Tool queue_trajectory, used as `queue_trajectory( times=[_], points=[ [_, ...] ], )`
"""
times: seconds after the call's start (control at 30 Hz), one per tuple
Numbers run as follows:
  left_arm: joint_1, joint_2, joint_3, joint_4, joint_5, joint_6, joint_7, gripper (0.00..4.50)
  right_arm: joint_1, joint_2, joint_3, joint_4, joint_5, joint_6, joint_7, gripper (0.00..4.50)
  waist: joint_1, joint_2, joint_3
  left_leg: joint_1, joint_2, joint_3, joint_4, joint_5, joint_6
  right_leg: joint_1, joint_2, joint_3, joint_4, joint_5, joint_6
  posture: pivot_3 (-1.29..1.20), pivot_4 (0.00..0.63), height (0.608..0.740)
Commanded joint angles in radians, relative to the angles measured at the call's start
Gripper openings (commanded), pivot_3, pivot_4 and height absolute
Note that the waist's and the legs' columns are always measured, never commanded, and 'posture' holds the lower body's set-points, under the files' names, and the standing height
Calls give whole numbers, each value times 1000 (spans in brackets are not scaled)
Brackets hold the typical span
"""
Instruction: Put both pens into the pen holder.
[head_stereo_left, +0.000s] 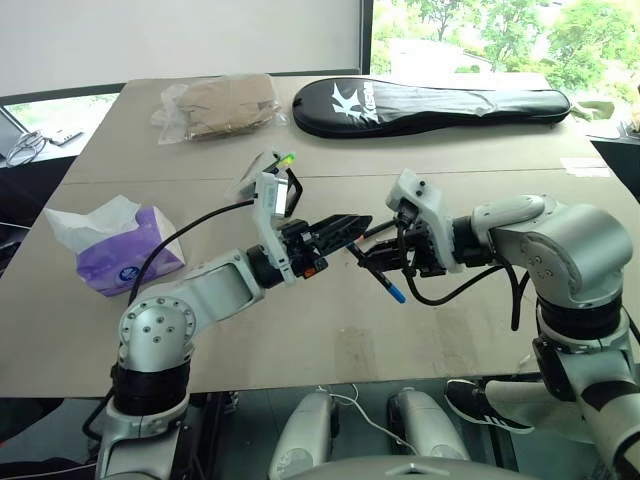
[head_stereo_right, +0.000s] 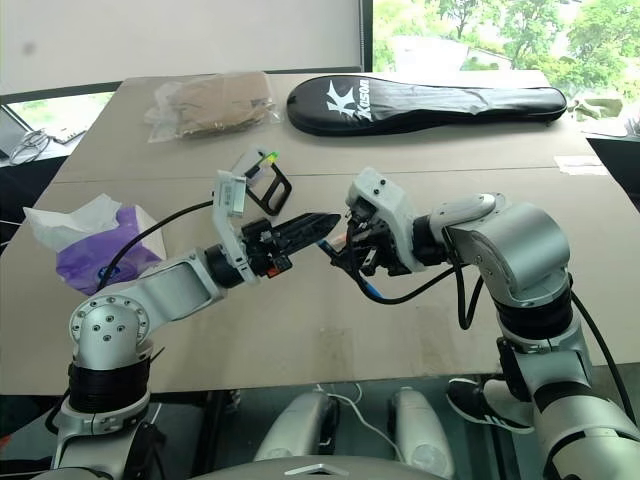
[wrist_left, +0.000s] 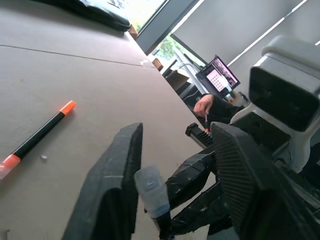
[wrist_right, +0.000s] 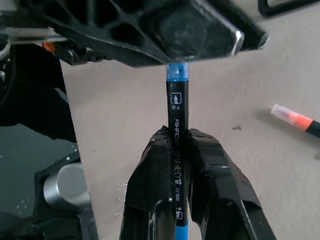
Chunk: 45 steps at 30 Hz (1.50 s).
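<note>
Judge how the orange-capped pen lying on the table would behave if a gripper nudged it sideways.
The orange-capped pen looks round and slim, lying flat on the smooth table, so it would probably roll. It looks stiff and light, so it would likely slide or spin rather than bend.

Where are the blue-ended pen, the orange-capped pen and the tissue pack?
blue-ended pen (wrist_right: 176, 112): right wrist view, black barrel above the fingers.
orange-capped pen (wrist_left: 39, 134): left wrist view, black barrel.
tissue pack (head_stereo_left: 125, 260): left eye view, purple wrapper.

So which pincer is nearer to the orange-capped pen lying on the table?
I cannot tell. Both the left pincer and the right pincer are raised together above the table, meeting at the blue pen; the orange-capped pen lies flat below, untouched.
</note>
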Motion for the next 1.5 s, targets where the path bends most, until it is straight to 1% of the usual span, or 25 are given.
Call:
queue_trajectory(
  times=[0.03, 0.07, 0.2, 0.3, 0.33, 0.43, 0.47, 0.53, 0.57, 0.6, 0.67, 0.73, 0.77, 0.87, 0.97, 1.1, 1.23, 1.5],
  points=[
    [3, 10, -8, -26, -13, 6, -22, 378, -30, 1, -43, -1, 36, -16, -50, 0, 0, 0, 0, 0, 0, 0, 0, 0, 0, 0, 0, 0, 0, 0, 0, 0, 150, 740],
    [9, 12, -9, -29, -10, 6, -25, 59, -32, 4, -47, 2, 45, -16, -59, 0, 0, 0, 0, 0, 0, 0, 0, 0, 0, 0, 0, 0, 0, 0, 0, 0, 150, 740],
    [13, 11, -7, -30, 8, -5, -26, 59, -29, 8, -58, 4, 81, -46, -92, 0, 1, 0, 0, 0, 0, 0, 0, 0, 0, 0, 0, 0, 0, 0, 0, 0, 150, 740],
    [-10, 8, 7, -25, 42, -35, -25, 59, -6, -10, -38, 9, 79, -159, -112, 0, 2, 0, 0, 0, 0, 0, 0, 0, 0, 0, 0, 0, 0, 0, 0, 0, 150, 740],
    [-24, 9, 17, -20, 52, -49, -24, 17, 2, -18, -36, 14, 75, -194, -121, 445, 2, 0, 0, 0, 0, 0, 0, 0, 0, 0, 0, -1, 0, 0, 0, 0, 150, 740],
    [-173, 73, 72, 6, 224, -135, -5, 0, 72, -125, -68, -36, 47, -384, -94, 1919, 6, 0, 0, 0, 0, -1, 0, 0, 0, 0, 0, -2, -1, 0, 0, 0, 150, 740],
    [-233, 90, 88, 12, 265, -156, 4, 0, 98, -153, -91, -50, 44, -439, -90, 2259, 4, -1, 0, -1, -1, -1, 0, 0, 0, 0, 0, -2, -1, 0, 0, 0, 150, 740],
    [-334, 115, 104, 23, 330, -183, 21, 0, 135, -183, -136, -61, 40, -519, -99, 2259, 13, -5, 4, -2, 0, -3, 0, 0, 0, 0, 0, -3, -2, 0, 0, 0, 150, 740],
    [-359, 131, 96, 22, 372, -186, 13, 0, 150, -190, -151, -63, 47, -550, -102, 2259, 12, -5, 4, -10, -1, -9, 3, 1, -2, -4, 1, -7, -2, 0, 0, 0, 150, 740],
    [-383, 158, 74, 19, 441, -196, -4, 0, 164, -185, -174, -65, 64, -575, -107, 2259, 8, -4, 3, -12, -1, -9, 3, 2, -3, -6, 1, -9, -2, 0, 0, 0, 150, 740],
    [-402, 181, 49, 15, 520, -209, -32, 0, 182, -179, -198, -66, 89, -606, -113, 2259, 0, -2, 2, -10, -1, -6, 1, 2, -3, -5, -1, -6, -3, 0, 1, 0, 150, 740],
    [-453, 242, -41, -4, 710, -273, -74, 0, 221, -166, -217, -81, 92, -648, -137, 2259, 0, -4, 3, -9, -1, -4, 0, 2, -3, -6, -1, -4, -3, 0, 1, 0, 150, 740],
    [-475, 253, -73, -7, 776, -292, -86, 0, 238, -163, -222, -89, 94, -660, -150, 2259, 2, -4, 3, -11, -1, -7, 0, 2, -3, -6, -1, -5, -3, 0, 1, 0, 150, 740],
    [-524, 263, -151, -6, 915, -337, -140, 0, 285, -165, -211, -115, 88, -688, -182, 2259, 7, -3, 4, -13, -1, -8, 0, 2, -3, -8, 0, -7, -3, 0, 1, 0, 150, 740],
    [-537, 291, -218, 21, 1063, -384, -205, 0, 304, -169, -208, -122, 95, -699, -204, 2259, 3, -3, 4, -12, -2, -7, 0, 2, -3, -7, -1, -7, -4, 0, 1, 0, 150, 740],
    [-526, 296, -263, 55, 1184, -396, -262, 0, 314, -182, -216, -125, 109, -703, -219, 2259, 2, -3, 4, -12, -1, -7, 0, 2, -3, -8, -1, -7, -3, 0, 1, 0, 150, 740],
    [-486, 273, -271, 64, 1237, -364, -288, 0, 329, -193, -231, -139, 129, -723, -222, 2259, 2, -3, 4, -12, -1, -7, 1, 2, -3, -8, -1, -7, -3, 0, 1, 0, 150, 740],
    [-470, 239, -279, 87, 1337, -299, -322, 0, 378, -193, -260, -169, 182, -858, -191, 2259, 3, -3, 4, -13, -1, -8, 2, 2, -3, -7, -1, -9, -2, 0, 1, 0, 150, 740]
  ],
)
